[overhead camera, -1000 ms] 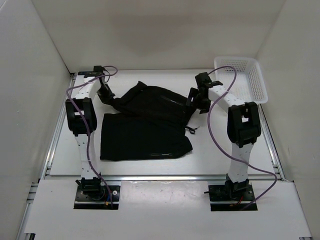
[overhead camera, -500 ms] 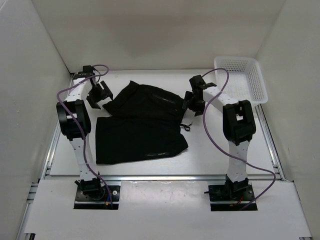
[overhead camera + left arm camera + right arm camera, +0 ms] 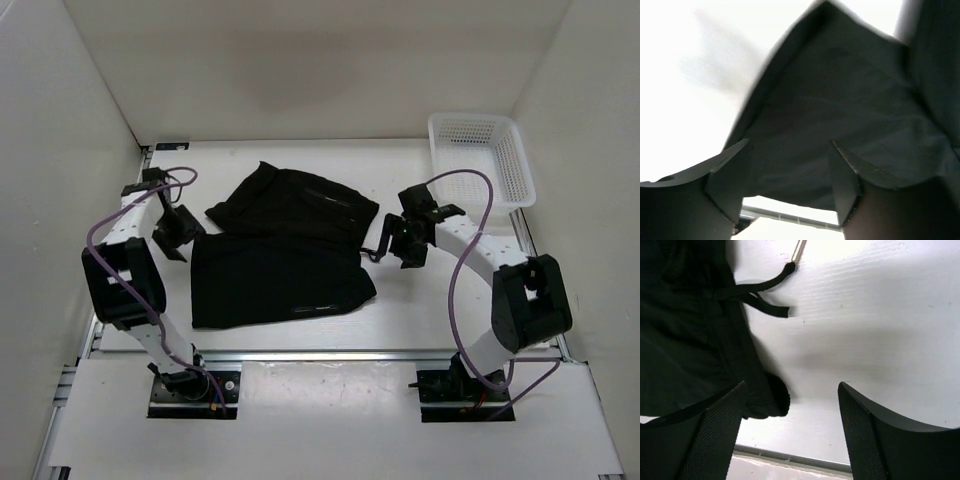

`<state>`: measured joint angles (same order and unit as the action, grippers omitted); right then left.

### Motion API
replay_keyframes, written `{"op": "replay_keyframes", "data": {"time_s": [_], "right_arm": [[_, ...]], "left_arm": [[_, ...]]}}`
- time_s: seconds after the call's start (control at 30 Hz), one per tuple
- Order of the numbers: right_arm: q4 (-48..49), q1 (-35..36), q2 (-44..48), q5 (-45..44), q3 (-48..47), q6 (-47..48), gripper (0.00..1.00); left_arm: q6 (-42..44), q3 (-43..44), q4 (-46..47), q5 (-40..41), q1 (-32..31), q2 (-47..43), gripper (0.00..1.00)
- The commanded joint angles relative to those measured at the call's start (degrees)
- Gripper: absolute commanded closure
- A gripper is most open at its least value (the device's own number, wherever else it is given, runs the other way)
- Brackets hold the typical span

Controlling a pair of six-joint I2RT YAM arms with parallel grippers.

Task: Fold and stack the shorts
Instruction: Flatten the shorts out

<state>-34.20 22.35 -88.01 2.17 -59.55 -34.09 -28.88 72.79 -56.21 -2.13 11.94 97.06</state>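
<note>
Now: shorts [image 3: 280, 250] lie mid-surface, spread in a shallow V. The near leg is flat and squared. The far leg angles away toward the back, and its cloth overlaps the near leg along the middle. The waist end faces right, with the drawstring [image 3: 757, 290] trailing onto the bare surface [image 3: 440, 300].

Left claw [image 3: 178, 232] sits at the left edge of the cloth by the leg hems, jaws apart and holding nothing. Its wrist view shows dark fabric spread beyond both fingers [image 3: 725, 170], not pinched. Right claw [image 3: 405, 243] is just beside the waist end, also open and empty, with one finger near the cloth edge and the other over white surface. Basket [image 3: 480, 150] stands at the far right corner, well apart.

Handling, as judged: the cloth is light, limp and not fragile. It will sag and drape from any single pinch, and a layer may drag along underneath. Best holds look like the corners: a hem corner on the left and the end of the waistband on the right, where the cloth is probably thicker and should grip more firmly. Take care not to catch the drawstring alone. Lifting both ends together should keep the fold square.
</note>
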Motion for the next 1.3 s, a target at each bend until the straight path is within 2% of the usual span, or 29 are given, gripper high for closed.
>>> {"op": "replay_keyframes", "data": {"time_s": [0.0,0.03,0.07,0.1,0.17,0.2,0.27,0.3,0.37,0.47,0.5,0.63,0.73,0.77,0.8,0.83,0.87,0.9,0.93,0.97,1.0,1.13,1.23,1.27], "right_arm": [[3.09,-0.02,-3.04,-0.93,-5.38,1.38,0.25],[2.39,-0.02,-4.44,-4.08,-7.84,2.52,0.26],[1.51,-0.02,-8.2,-6.02,-13.95,4.45,0.28],[-0.41,-0.02,-10.5,-7.69,-17.41,5.6,0.28],[-2.71,-0.02,-17.68,-10.25,-24.26,7.45,0.29],[-3.33,-0.02,-20.07,-11.74,-30.48,9.11,0.3],[-5.35,-0.02,-26.65,-12.89,-36.22,9.73,0.3],[-5.36,-0.02,-28.78,-12.9,-38.6,9.74,0.28],[-6.58,-0.64,-34.82,-11.59,-45.87,9.74,0.24],[-7.38,-1.17,-42.04,-10.7,-53.53,9.74,0.21],[-7.9,-1.17,-43.46,-10.7,-54.96,9.74,0.21],[-7.9,-1.78,-47.95,-9.38,-58.49,9.12,0.21],[-7.9,-1.78,-48.49,-8.25,-58.49,8.6,0.37],[-7.38,-1.78,-48.49,-8.24,-58.49,8.6,0.54],[-7.38,-1.78,-48.49,-8.24,-58.49,8.6,0.62],[-7.38,-1.78,-47.97,-8.24,-57.88,8.6,0.73],[-6.77,-1.78,-47.35,-8.24,-57.0,8.6,0.89],[-6.76,-1.78,-47.34,-8.24,-56.47,8.6,0.95],[-6.76,-2.3,-46.65,-8.24,-55.94,8.6,1.0],[-6.76,-2.31,-45.77,-8.24,-55.94,8.6,1.0],[-6.76,-2.31,-44.63,-8.24,-54.37,8.6,1.0],[-6.23,-2.31,-40.76,-11.22,-50.59,8.6,1.0],[-5.71,-2.84,-37.16,-13.24,-48.3,8.6,1.0],[-5.01,-3.36,-36.19,-13.25,-46.47,8.6,1.0]], "left_arm": [[1.19,8.39,3.65,-1.74,-4.81,1.98,0.29],[1.81,11.9,3.65,-1.74,-6.13,5.65,0.29],[1.81,20.11,1.47,-1.04,-8.84,8.04,0.29],[2.51,24.8,0.06,0.19,-10.35,10.58,0.29],[3.13,34.91,-3.98,6.07,-14.21,19.43,0.29],[4.26,44.7,-7.39,7.3,-15.27,22.45,0.29],[5.32,53.81,-9.62,9.85,-17.03,30.94,0.27],[5.85,61.43,-10.41,9.87,-18.43,33.52,0.24],[7.52,67.02,-11.03,11.0,-19.59,39.58,0.21],[9.2,71.08,-8.06,10.48,-21.08,43.38,0.16],[9.72,71.08,-8.04,10.48,-21.09,45.31,0.11],[11.04,75.03,-7.25,13.02,-23.54,49.8,0.05],[10.52,76.18,-6.2,14.26,-24.07,52.18,0.03],[10.51,76.79,-6.2,14.26,-24.07,52.18,0.03],[10.51,76.8,-6.2,14.26,-23.29,53.05,0.03],[10.51,76.8,-5.68,13.04,-23.28,53.84,0.07],[9.99,76.8,-5.06,11.9,-22.06,53.85,0.12],[9.38,76.8,-5.05,10.84,-22.05,53.85,0.37],[9.37,76.8,-4.45,9.7,-21.27,54.37,0.55],[8.85,77.32,-4.44,9.08,-20.39,54.38,0.75],[8.24,77.32,-4.44,8.55,-19.86,53.86,0.9],[6.91,71.89,-0.86,3.2,-16.09,46.05,0.9],[6.39,69.85,-0.04,-4.18,-11.78,38.84,0.9],[6.38,69.16,-0.04,-9.24,-10.55,36.13,0.9]]}}
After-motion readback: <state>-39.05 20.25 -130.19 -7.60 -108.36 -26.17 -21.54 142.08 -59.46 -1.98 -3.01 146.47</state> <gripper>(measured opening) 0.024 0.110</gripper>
